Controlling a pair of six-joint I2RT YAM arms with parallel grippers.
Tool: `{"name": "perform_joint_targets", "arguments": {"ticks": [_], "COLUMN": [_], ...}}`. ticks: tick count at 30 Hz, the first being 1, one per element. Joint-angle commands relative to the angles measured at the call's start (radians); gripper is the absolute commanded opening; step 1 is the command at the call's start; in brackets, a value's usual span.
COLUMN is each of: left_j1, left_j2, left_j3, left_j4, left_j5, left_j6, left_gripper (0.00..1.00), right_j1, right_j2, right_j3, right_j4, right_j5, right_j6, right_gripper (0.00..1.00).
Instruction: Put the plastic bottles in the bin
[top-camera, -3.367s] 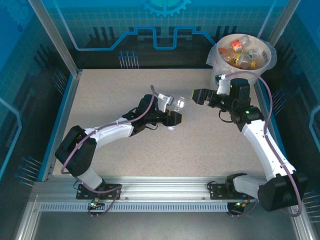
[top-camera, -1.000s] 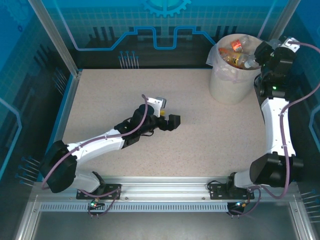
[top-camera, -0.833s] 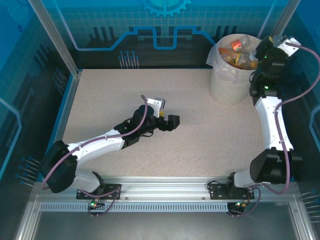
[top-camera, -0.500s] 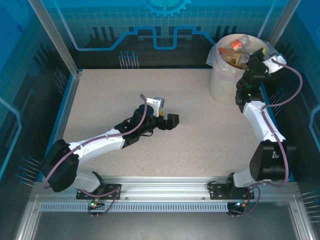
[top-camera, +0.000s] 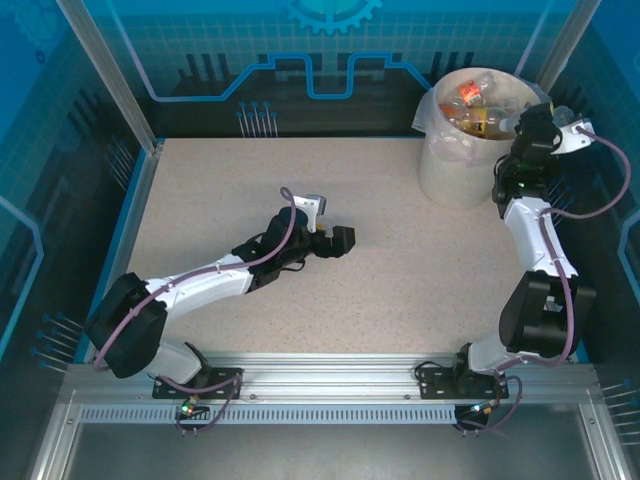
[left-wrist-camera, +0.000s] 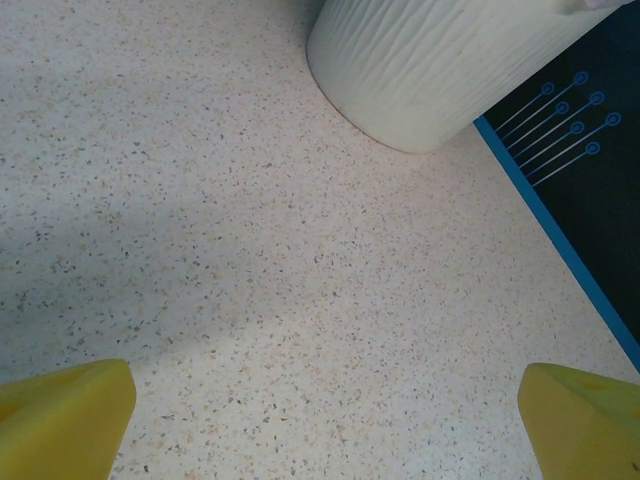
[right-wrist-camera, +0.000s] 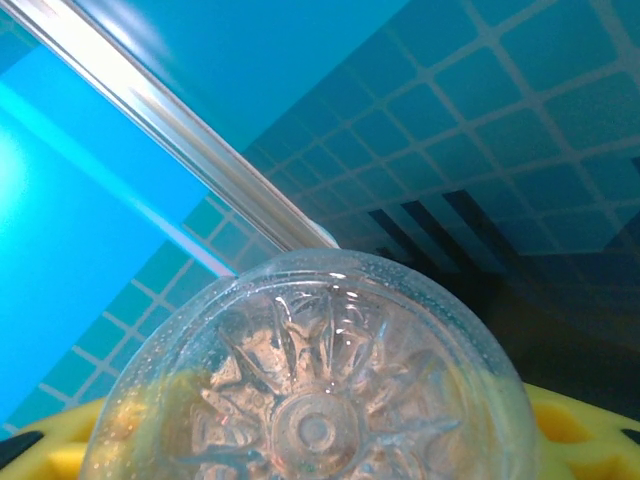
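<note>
1. The clear bottle (right-wrist-camera: 315, 400) faces your right wrist camera base-first. It is clenched between the yellow fingers (right-wrist-camera: 585, 435) of the right gripper (top-camera: 528, 120), which hangs at the bin's 4 o'clock rim.
2. The bin (top-camera: 455, 175) stands at the table's 1 o'clock corner. Several bottles (top-camera: 472, 100), some orange-filled, are heaped inside it.
3. By my reading you are nearly done. The held bottle looks like the last one out, and only its drop remains.
4. Your left gripper (top-camera: 341, 240) sits near the table's middle, spread wide and carrying nothing. Its fingertips (left-wrist-camera: 60, 415) frame the speckled tabletop (left-wrist-camera: 250, 250), with the bin's base at 1 o'clock.
5. The held bottle's cap and label are hidden. The overhead view does not settle whether it hangs over the opening or just outside the rim. The bin's wall hides the lower bottles, so no count is possible.
</note>
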Motion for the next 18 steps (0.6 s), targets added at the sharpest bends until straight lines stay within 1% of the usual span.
{"name": "perform_joint_targets", "arguments": {"ticks": [1, 3, 7, 11, 13, 15, 18], "left_j1": [0.006, 0.006, 0.008, 0.009, 0.011, 0.014, 0.017], "left_j2": [0.014, 0.019, 0.021, 0.026, 0.032, 0.034, 0.041], "left_j3": [-0.004, -0.004, -0.015, -0.027, -0.027, -0.028, -0.031], "left_j4": [0.019, 0.018, 0.024, 0.037, 0.031, 0.029, 0.032], "left_j5": [0.007, 0.009, 0.003, 0.012, 0.018, 0.017, 0.018], "left_j6": [-0.017, -0.020, -0.036, -0.048, -0.046, -0.044, -0.047], "left_gripper": [0.99, 0.99, 0.99, 0.99, 0.99, 0.99, 0.99], "right_j1": [-0.023, -0.022, 0.004, 0.030, 0.040, 0.061, 0.096], "right_j2": [0.000, -0.004, -0.003, -0.005, 0.016, 0.052, 0.138], "right_j3": [0.035, 0.070, 0.189, 0.213, 0.243, 0.292, 0.373], "right_j4": [-0.101, -0.148, -0.381, -0.434, -0.474, -0.522, -0.567], "right_j5": [-0.100, -0.129, -0.155, -0.139, -0.163, -0.158, -0.116], "right_j6": [-0.046, -0.062, -0.171, -0.283, -0.333, -0.393, -0.477], "right_gripper": [0.52, 0.52, 0.54, 0.53, 0.53, 0.54, 0.55]}}
